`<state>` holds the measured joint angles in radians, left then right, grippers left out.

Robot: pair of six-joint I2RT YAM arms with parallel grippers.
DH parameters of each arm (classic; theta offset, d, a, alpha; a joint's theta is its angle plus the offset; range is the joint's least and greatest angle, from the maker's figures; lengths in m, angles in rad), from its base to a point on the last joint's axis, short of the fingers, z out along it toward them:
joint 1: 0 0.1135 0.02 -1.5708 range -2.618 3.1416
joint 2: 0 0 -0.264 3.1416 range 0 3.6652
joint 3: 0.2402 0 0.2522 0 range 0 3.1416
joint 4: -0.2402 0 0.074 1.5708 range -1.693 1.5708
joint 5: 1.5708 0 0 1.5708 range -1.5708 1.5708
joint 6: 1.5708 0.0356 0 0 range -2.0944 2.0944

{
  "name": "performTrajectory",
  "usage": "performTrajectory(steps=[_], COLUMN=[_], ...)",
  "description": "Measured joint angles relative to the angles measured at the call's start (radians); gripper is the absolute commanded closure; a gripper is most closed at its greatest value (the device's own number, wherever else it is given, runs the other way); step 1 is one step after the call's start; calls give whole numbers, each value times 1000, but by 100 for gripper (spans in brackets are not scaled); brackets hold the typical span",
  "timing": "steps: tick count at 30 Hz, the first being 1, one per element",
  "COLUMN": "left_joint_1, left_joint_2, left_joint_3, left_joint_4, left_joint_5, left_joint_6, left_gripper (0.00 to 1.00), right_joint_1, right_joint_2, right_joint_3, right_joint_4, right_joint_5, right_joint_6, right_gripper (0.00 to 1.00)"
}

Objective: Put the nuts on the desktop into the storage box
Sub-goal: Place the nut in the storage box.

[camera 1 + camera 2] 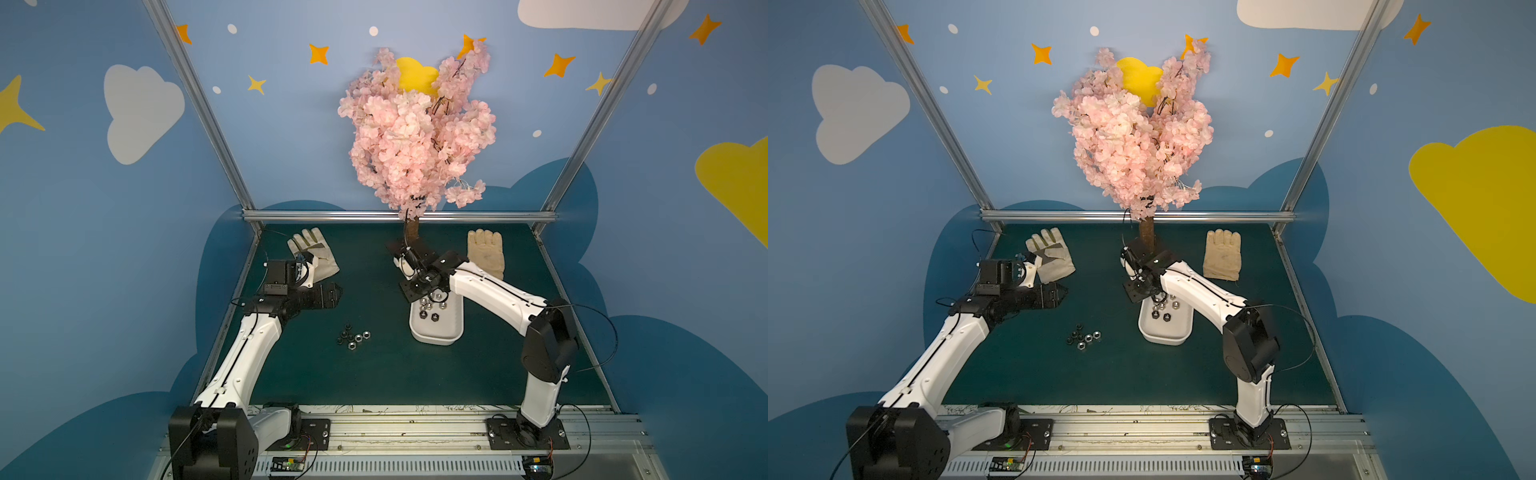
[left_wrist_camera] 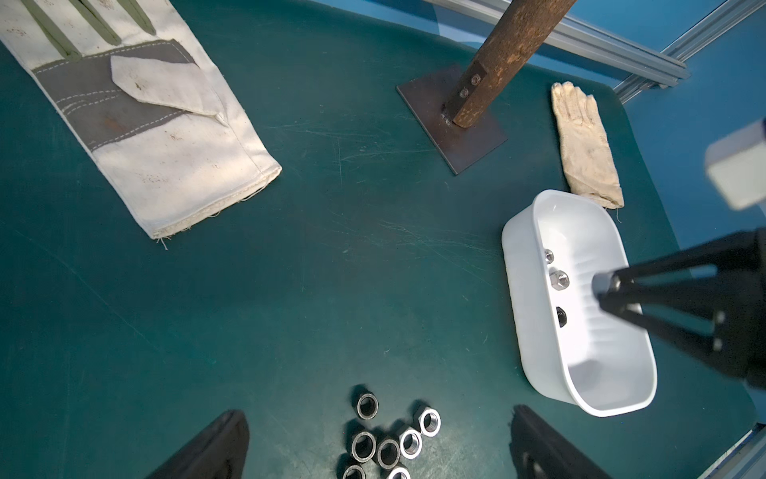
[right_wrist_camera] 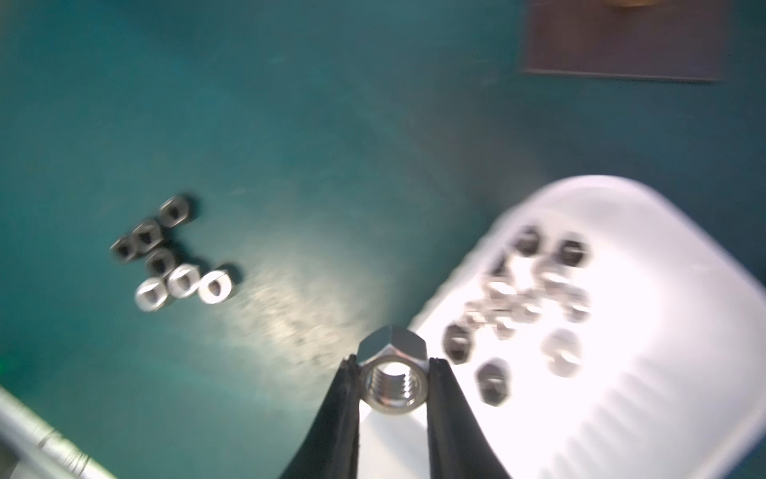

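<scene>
Several silver and black nuts (image 1: 353,336) (image 1: 1084,336) lie in a cluster on the dark green desktop (image 1: 374,374). The white storage box (image 1: 434,338) (image 1: 1165,336) stands to their right, with several nuts (image 1: 430,309) (image 3: 530,298) inside it. My right gripper (image 3: 391,365) is shut on a silver nut (image 3: 391,344). It hangs over the box's rim (image 3: 621,414) and also shows in the left wrist view (image 2: 607,288). My left gripper (image 1: 328,296) (image 2: 379,414) is open and empty. It hovers behind and to the left of the loose nuts (image 2: 387,439).
One pale work glove (image 1: 313,253) lies at the back left and another (image 1: 486,253) at the back right. A pink blossom tree's trunk (image 1: 411,230) stands on a dark base plate (image 2: 452,124) just behind the box. Aluminium rails (image 1: 399,216) edge the desktop.
</scene>
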<state>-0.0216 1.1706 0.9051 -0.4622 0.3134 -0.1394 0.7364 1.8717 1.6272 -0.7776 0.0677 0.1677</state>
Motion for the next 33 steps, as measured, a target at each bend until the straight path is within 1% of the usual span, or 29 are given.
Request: performTrajectory(steps=[6,11,14,16,19,24,29,33], left_joint_1=[0,0,0,0,0,0,0,0], left_joint_2=[0,0,0,0,0,0,0,0], left_joint_3=[0,0,0,0,0,0,0,0], left_joint_4=[0,0,0,0,0,0,0,0], left_joint_5=[-1,-5,-8,-11,-13,-15,-15,-15], left_joint_6=[0,0,0,0,0,0,0,0], left_gripper=[0,0,0,0,0,0,0,0], right_joint_1=[-123,-201,-233,-253,-264,-257,-241,-201], right_joint_2=[24,109,175,212,243,249,248,215], right_joint_3=[-24,14,39,53,73,114,120,106], right_joint_4=[-24,-44,-47,-51,-55,-56,-55,-57], right_joint_5=[43,56,64,67,70,66,66,71], right_joint_6=[-10,-19,-24,-28,-35,-46,-49,-49], right_gripper=[81,80,78,73,67,57,55,54])
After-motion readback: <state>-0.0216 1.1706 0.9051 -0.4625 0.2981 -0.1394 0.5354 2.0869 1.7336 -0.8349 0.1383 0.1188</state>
